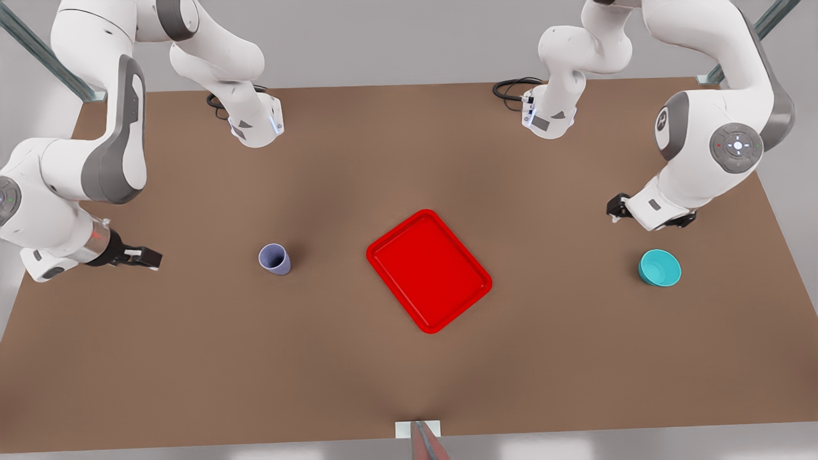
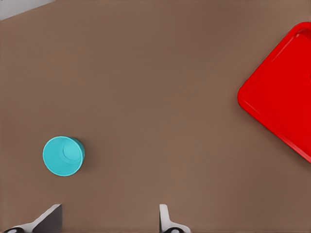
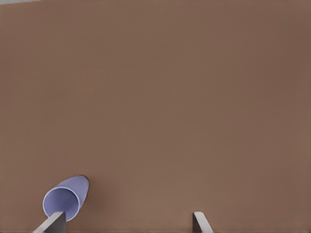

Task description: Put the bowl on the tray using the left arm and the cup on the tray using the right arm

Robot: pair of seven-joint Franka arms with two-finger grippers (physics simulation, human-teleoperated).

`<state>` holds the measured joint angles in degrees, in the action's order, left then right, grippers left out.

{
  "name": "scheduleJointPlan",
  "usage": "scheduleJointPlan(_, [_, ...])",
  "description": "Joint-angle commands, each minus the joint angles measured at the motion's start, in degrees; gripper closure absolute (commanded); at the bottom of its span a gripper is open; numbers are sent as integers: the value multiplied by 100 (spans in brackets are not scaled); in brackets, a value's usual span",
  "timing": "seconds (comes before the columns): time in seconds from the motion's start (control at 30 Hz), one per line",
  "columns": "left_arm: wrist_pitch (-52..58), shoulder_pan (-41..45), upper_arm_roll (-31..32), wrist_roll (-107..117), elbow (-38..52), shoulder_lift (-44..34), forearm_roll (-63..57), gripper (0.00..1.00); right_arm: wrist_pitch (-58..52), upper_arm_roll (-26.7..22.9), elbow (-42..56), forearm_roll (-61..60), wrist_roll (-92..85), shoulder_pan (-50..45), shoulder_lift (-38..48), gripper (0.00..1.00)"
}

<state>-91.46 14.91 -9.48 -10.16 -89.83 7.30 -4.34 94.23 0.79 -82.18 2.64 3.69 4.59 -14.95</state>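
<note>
The red tray (image 1: 428,271) lies empty at the table's middle, its corner also in the left wrist view (image 2: 284,107). The teal bowl (image 1: 659,268) stands upright at the front view's right; my left gripper (image 1: 617,207) hovers a little behind it, open, with the bowl (image 2: 63,156) just ahead of the left gripper (image 2: 108,221). The lavender cup (image 1: 275,259) stands at the front view's left of the tray. My right gripper (image 1: 150,257) hangs open farther left of it, apart from it; the cup (image 3: 65,198) sits well away from both fingers of the right gripper (image 3: 126,222).
The two arm bases (image 1: 255,124) (image 1: 549,118) stand at the back of the brown table (image 1: 409,370), each with a black cable beside it. A small white block (image 1: 417,428) sits at the front edge. Bare tabletop surrounds the tray.
</note>
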Motion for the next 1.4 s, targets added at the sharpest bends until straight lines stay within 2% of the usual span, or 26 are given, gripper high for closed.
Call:
scheduleJointPlan(0.0, [14, -14, -1, -13, 0, -1, -14, 0, -1, 0, 0, 0, 0, -2, 0, 0])
scheduleJointPlan(0.07, [5, -234, -1, 22, -149, 237, 3, 0, -1, 0, 9, 0, 0, 6, -8, 0])
scheduleJointPlan(0.1, [-284, -892, 34, -74, -246, 561, 318, 0, 61, 0, 26, -9, 0, 6, -35, 0])
scheduleJointPlan(0.13, [-661, -1473, 17, -723, -246, 1001, 1136, 0, 52, 0, 18, -9, 0, -2, -35, 0])
scheduleJointPlan(0.2, [-1286, -2396, 17, -2639, -246, 1880, 1673, 0, 61, 0, 27, -9, 0, 6, -44, 0])
scheduleJointPlan(0.3, [-1875, -3055, 17, -4169, -237, 2618, 2209, 0, 61, 9, 27, -26, 0, -2, -52, 0])
scheduleJointPlan(0.43, [-2227, -3222, 8, -4267, -237, 3075, 2825, 0, 61, 9, 27, -18, 0, -2, -61, 0])
scheduleJointPlan(1.0, [-2227, -3653, -18, -3871, 44, 3568, 2719, 0, 157, 9, 27, -18, 0, -20, -70, 0])
scheduleJointPlan(1.03, [-2227, -3653, -18, -3862, 44, 3585, 2719, 12, 157, 9, 35, -26, 9, -2, -70, 0])
scheduleJointPlan(1.07, [-2236, -3653, -18, -3862, 44, 3620, 2711, 33, 166, 9, 35, -26, 9, -2, -70, 0])
scheduleJointPlan(1.1, [-2236, -3653, -18, -3862, 44, 3629, 2702, 50, 166, 9, 35, -26, 0, -2, -70, 0])
scheduleJointPlan(1.13, [-2236, -3653, -18, -3854, 44, 3647, 2667, 57, 166, 9, 35, -26, 0, -2, -70, 0])
scheduleJointPlan(1.37, [-2385, -3653, -18, -3854, 44, 3656, 2614, 71, 157, 0, 35, -9, 0, -2, -61, 0])
